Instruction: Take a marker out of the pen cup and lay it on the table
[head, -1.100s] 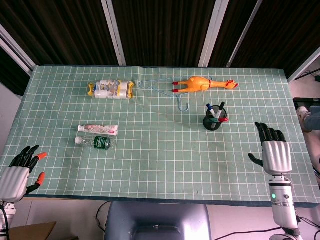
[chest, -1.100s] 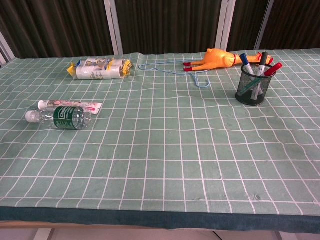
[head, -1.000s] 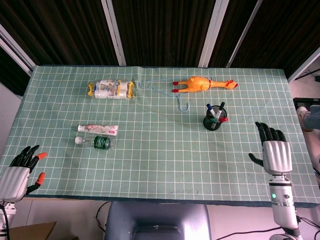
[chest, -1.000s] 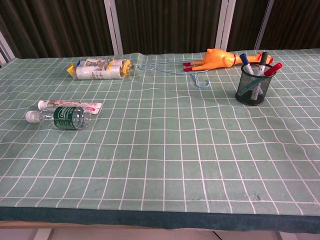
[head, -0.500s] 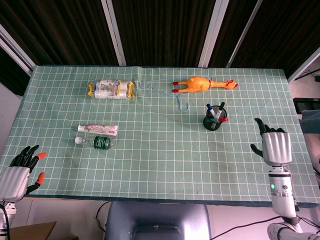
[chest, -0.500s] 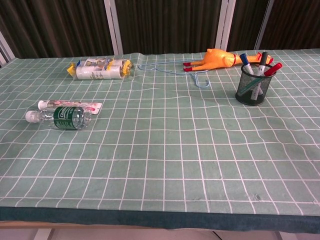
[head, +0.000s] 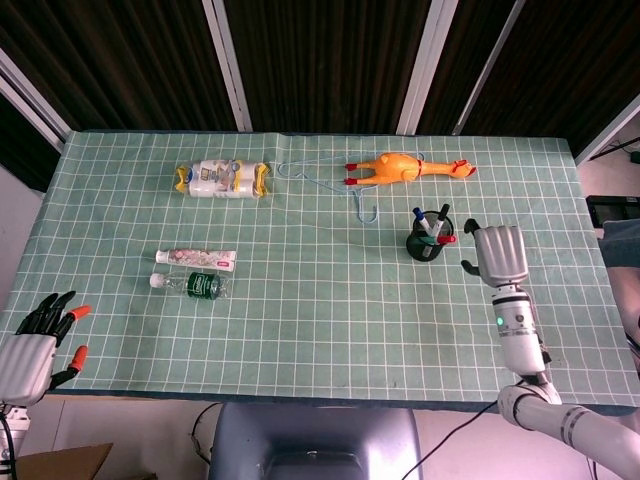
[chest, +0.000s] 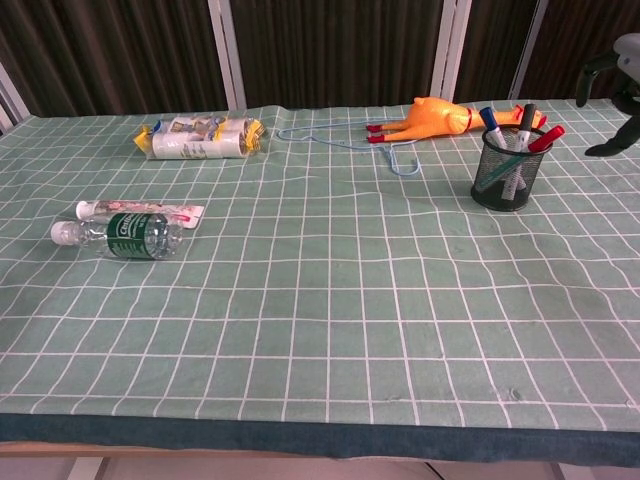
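Observation:
A black mesh pen cup (head: 427, 245) (chest: 504, 183) stands upright on the right half of the green gridded table, holding markers (chest: 520, 135) with blue, black and red caps. My right hand (head: 497, 251) hovers just right of the cup, back up and fingers apart, holding nothing. Only its fingers (chest: 612, 102) show in the chest view, at the right edge, apart from the cup. My left hand (head: 35, 345) rests off the table's front-left corner, fingers spread and empty. It does not appear in the chest view.
A yellow rubber chicken (head: 405, 167) (chest: 430, 118) and a thin blue hanger (head: 362, 205) (chest: 400, 160) lie behind the cup. A snack pack (head: 220, 180) sits at the back left. A toothpaste tube (head: 197, 258) and a small water bottle (head: 190, 284) (chest: 120, 236) lie front left.
My right hand has moved forward and leftward from the front-right table edge to beside the pen cup, entering the chest view. The left hand and all objects stayed put.

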